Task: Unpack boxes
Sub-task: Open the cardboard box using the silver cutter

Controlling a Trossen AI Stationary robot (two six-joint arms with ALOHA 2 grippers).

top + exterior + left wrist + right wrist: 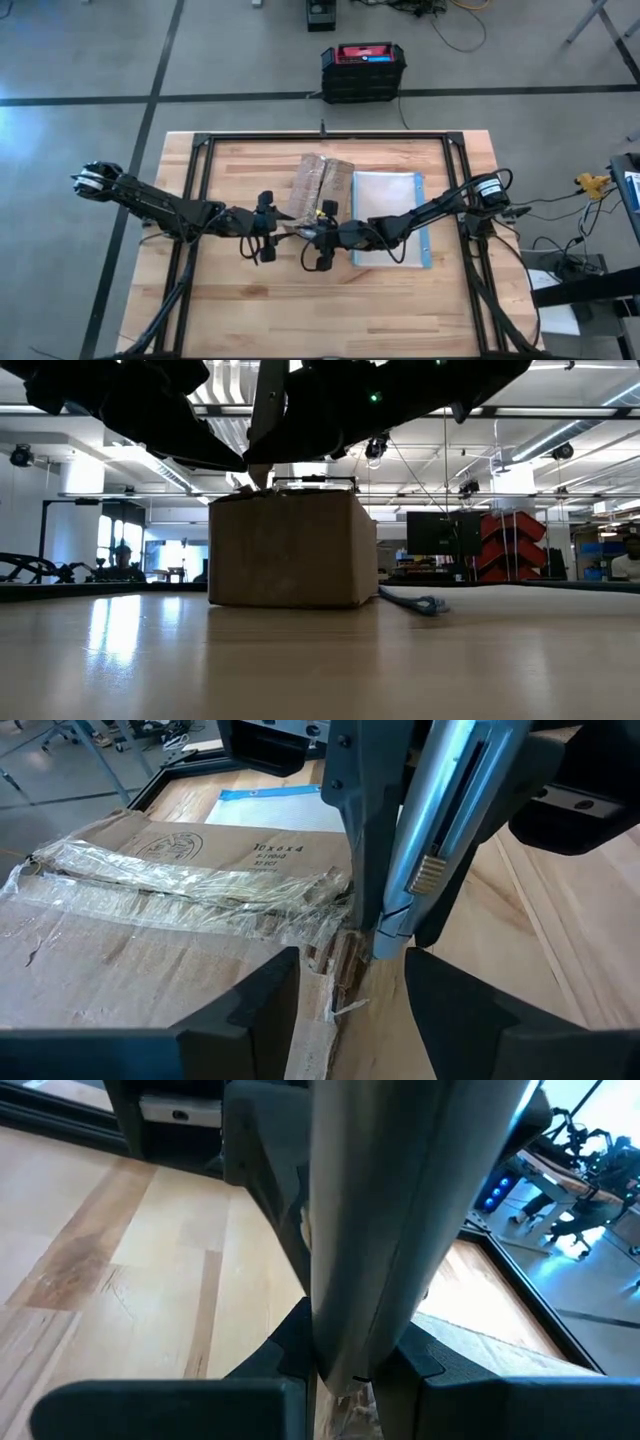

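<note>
Right under my left wrist lie my left pincer's [345, 995] two dark fingers, spread apart with nothing between them, poised just beside the near edge of the box [320, 185]. I judge I keep them there to steady the cardboard while the blade works. The box sits near the middle of the desk [250, 310], its top flaps sealed under a crumpled strip of clear tape [180, 885].

My right pincer [322, 240] is clamped tight on a grey utility knife [440, 830], held steeply so its tip meets the tape at the box's edge, where the cardboard is already torn. That angle, I think, lets the point slit the seam without digging into the contents.

Just beside the box, on the right arm's side, lies a flat clear pouch [388, 215] with a blue edge. Beyond the desk, on the floor, stands a black-and-red case [363, 72].
</note>
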